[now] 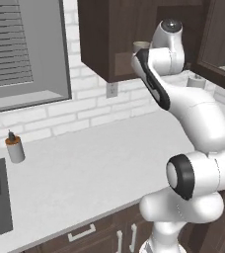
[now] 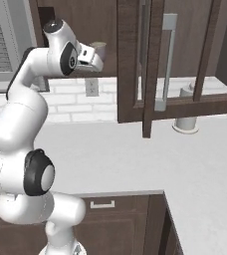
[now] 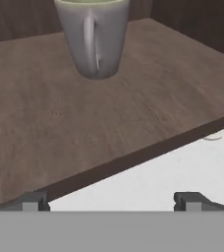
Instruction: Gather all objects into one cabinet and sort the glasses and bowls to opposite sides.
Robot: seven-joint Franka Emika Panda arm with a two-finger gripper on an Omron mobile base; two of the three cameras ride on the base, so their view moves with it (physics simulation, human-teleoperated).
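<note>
I'm holding my pincer [image 3: 112,201] up at the open cabinet [image 1: 109,39], tips spread wide, nothing between them. It's hovering just outside the shelf [image 3: 60,128] edge, facing in.

One mug [image 3: 93,37] is standing upright on the shelf, dead ahead, further in than the tips and well apart from them. It's pale grey, tapered, with a vertical handle down the front. The rim is showing in the left base view above my wrist, and just past the hand in the right base view.

A cabinet door [image 2: 150,64] is hanging open to my right, grey bar handle [image 2: 166,60] facing out. That is why I'm coming in from the front-left: clear lane, no door contact.

Judgement: I'm lining up a grasp on this mug. Tips are wide because the body is broad near the rim; I'd close lower down, where it's narrower. Task looks early; I'm not seeing the bowl or the blue cup here.

Also on the bench [image 1: 94,163]: a small canister [image 1: 15,147] far left, and a pale cylinder [image 2: 186,107] behind the door. Neither is in my way.

Risk: nudging the mug deeper while reaching in.
</note>
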